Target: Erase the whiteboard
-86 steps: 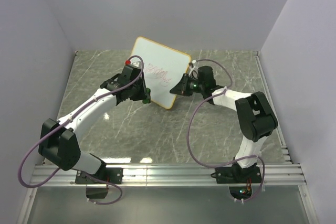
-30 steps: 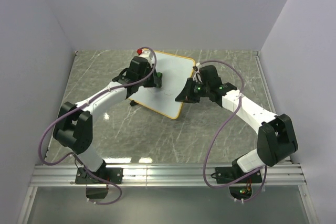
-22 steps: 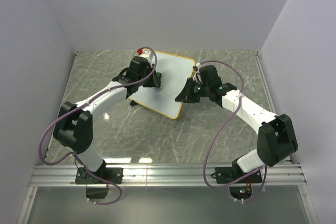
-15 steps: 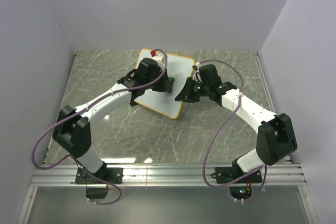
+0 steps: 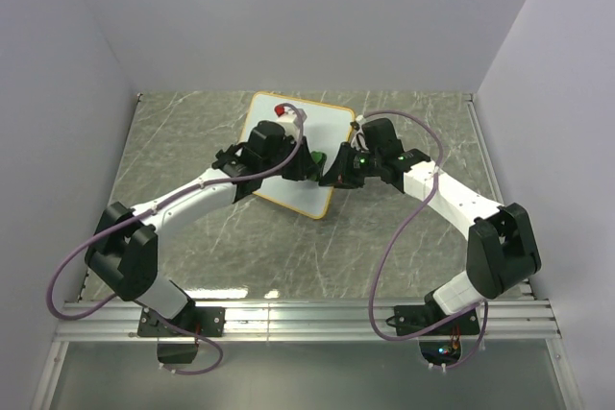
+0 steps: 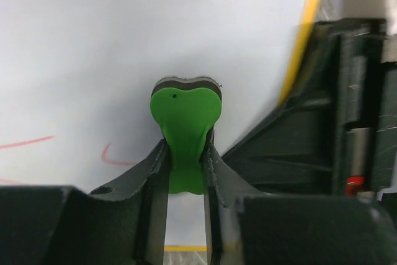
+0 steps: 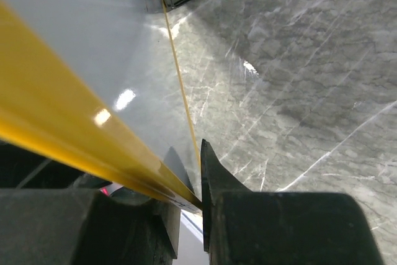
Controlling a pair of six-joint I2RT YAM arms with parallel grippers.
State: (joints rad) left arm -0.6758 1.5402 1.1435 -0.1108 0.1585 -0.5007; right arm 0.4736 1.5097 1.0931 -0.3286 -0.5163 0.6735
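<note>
The wiping step is in hand: the left gripper (image 6: 185, 153) squeezes the green eraser (image 6: 185, 116) in its jaws against the whiteboard (image 6: 111, 41). The board is held tilted above the tabletop (image 5: 192, 141), its yellow edge (image 7: 62, 130) pinched in the closed jaws of the right gripper (image 7: 193, 200). I think the next stroke should reach the red marks (image 6: 118, 156).

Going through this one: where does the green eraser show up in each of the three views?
Top external: the green eraser is a small speck at mid-frame, on the whiteboard near its right edge.
Left wrist: centre frame, pinched in the left gripper fingers, against the board.
Right wrist: not in it.
Shared landmark: the board's yellow frame, visible in all three.
</note>
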